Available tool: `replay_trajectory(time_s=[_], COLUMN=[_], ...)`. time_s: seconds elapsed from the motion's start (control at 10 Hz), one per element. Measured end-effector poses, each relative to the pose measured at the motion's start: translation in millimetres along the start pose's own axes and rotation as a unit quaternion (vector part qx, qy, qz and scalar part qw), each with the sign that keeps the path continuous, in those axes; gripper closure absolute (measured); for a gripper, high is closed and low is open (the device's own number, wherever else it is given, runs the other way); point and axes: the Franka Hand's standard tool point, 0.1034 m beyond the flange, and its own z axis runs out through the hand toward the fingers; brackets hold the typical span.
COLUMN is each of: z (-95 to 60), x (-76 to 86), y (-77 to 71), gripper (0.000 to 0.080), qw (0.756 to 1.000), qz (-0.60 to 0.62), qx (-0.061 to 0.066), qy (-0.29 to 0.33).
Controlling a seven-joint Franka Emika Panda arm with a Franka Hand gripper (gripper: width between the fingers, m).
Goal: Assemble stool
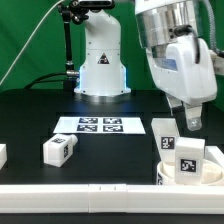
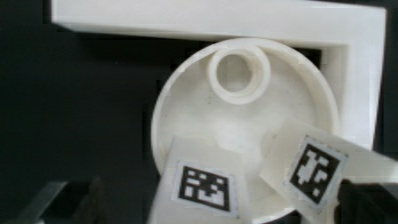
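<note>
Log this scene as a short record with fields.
seat: white disc, lying flat against the corner bar
front leg: upright on seat, tag showing
back leg: upright at seat's edge
loose leg: lying on its side, exterior view's left
gripper: open, empty, above the seat

Bright even light, white plastic glaring — wrist view soft, blurred near lens
</note>
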Motion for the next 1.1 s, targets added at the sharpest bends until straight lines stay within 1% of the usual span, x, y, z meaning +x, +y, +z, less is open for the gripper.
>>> replay_trajectory(time_s=[0.1, 0.2, 0.3, 0.4, 0.5, 0.7, 0.9, 1.0, 1.1], z=[0.8, 0.4, -3.4, -7.0, -8.8, -9.7, -8.7, -9.1, -10.3], x=[-2.3, -7.8, -10.1, -13.5, -15.2, -15.6, -15.2, -15.2, -16.8], y=[2.3, 4.0, 1.9, -0.8, -2.4, -3.2, -2.6, -3.1, -4.6], gripper=[0.0151, 0.0151, 0.0151, 0.0151, 0.0151, 0.0151, 0.0151, 0.0151, 0.0151], qw=[0.999, 0.993, 0.983, 0.975, 0.972, 0.948, 0.931, 0.911, 0.876], qz=[-0.045, -0.113, -0.177, -0.215, -0.231, -0.314, -0.361, -0.408, -0.479], qx=[-0.012, -0.035, -0.047, -0.053, -0.052, -0.050, -0.050, -0.052, -0.059], qy=[0.002, 0.005, 0.000, -0.006, -0.008, -0.012, -0.014, -0.013, -0.005])
